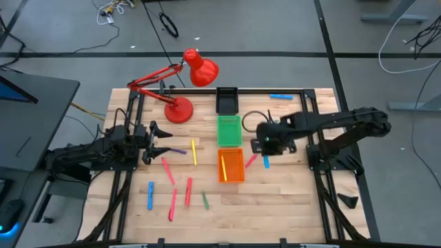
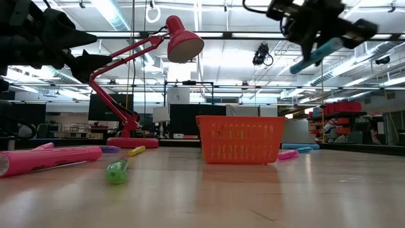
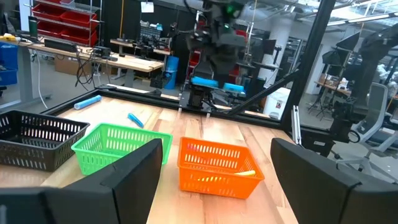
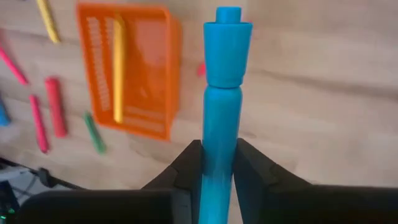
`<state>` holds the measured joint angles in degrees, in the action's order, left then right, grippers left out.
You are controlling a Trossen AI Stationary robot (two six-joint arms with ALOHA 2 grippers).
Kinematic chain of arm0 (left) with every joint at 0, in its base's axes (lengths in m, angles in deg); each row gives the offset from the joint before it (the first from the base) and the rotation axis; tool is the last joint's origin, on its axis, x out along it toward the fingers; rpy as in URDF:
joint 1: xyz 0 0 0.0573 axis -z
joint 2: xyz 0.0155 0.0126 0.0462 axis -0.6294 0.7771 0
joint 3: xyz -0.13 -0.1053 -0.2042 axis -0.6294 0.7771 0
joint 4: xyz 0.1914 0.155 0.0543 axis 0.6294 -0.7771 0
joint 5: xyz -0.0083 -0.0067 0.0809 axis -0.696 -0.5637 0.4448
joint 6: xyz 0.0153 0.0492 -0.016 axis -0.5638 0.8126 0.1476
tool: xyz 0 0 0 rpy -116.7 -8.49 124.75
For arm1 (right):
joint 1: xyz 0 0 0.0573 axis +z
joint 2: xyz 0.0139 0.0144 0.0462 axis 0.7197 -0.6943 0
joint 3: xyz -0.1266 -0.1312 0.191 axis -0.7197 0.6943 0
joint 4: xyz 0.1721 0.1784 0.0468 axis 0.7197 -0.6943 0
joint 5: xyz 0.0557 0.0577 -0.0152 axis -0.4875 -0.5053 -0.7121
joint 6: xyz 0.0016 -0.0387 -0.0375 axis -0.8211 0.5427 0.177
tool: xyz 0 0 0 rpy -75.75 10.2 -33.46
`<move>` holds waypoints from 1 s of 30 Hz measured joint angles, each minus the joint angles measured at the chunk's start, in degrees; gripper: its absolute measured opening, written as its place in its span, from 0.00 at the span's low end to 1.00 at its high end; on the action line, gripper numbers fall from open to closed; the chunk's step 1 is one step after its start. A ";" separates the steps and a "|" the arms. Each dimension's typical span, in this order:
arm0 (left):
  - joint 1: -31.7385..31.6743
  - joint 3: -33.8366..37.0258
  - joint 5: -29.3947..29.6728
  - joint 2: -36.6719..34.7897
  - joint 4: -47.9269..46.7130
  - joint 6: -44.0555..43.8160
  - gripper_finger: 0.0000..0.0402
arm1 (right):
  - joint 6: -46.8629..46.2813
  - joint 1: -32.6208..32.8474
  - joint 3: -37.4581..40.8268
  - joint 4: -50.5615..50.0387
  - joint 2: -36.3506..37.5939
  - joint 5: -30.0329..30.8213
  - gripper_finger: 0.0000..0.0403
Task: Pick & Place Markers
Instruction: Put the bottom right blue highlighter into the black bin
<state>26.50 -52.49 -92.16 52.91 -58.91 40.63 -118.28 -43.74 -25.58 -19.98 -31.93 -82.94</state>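
My right gripper hangs over the table just right of the orange tray, shut on a blue marker. In the low view that marker is high above the table. My left gripper waits open over the table's left part, touching nothing. Loose markers lie flat on the wood: purple, yellow, pink, blue, two more pink, green, pink and a blue one at the far edge. One yellow marker lies inside the orange tray. My right gripper pinches the blue marker's barrel between its two fingers. The marker runs along the fingers, and its stepped end sticks out well past the fingertips. It is lifted clear of the table and tilted in the low view.
Three trays stand in a row from far to near: black, green, orange. A red desk lamp stands on the far left part, its head over the far edge. Bare wood lies near the right and near edges.
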 joint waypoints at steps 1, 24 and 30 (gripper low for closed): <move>-0.01 0.00 0.00 0.01 0.00 0.02 0.77 | 1.30 -1.20 -0.58 0.10 -0.31 0.01 0.17; 0.01 0.00 0.01 0.01 0.01 0.02 0.77 | 27.40 -26.28 -11.73 -0.85 -12.22 -0.97 0.17; -0.01 0.00 0.00 0.01 0.02 0.00 0.77 | 32.45 -31.83 -14.72 -0.93 -15.86 -0.97 0.17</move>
<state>26.49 -52.49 -92.15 52.92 -58.89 40.62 -85.84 -75.57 -40.30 -20.92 -47.79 -83.91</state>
